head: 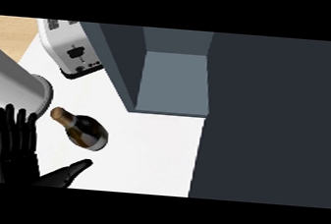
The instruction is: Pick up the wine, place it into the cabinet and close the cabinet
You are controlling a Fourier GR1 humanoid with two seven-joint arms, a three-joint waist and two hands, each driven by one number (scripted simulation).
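A dark wine bottle [82,128] with a gold-wrapped neck stands on the white tabletop [150,157], left of centre and near the open cabinet [172,80], whose grey interior shows at the far middle. The cabinet's dark door [277,123] fills the right side. The left hand [13,146] is at the near left, just beside the bottle but not touching it, its fingers [11,121] straight and spread, holding nothing. A toaster [70,47] sits at the far left, and a grey cylinder [14,89] lies nearer along the left edge.

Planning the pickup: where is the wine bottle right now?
In the head view, the wine bottle stands on the white counter at lower left, just right of the open left robot hand, below the toaster.
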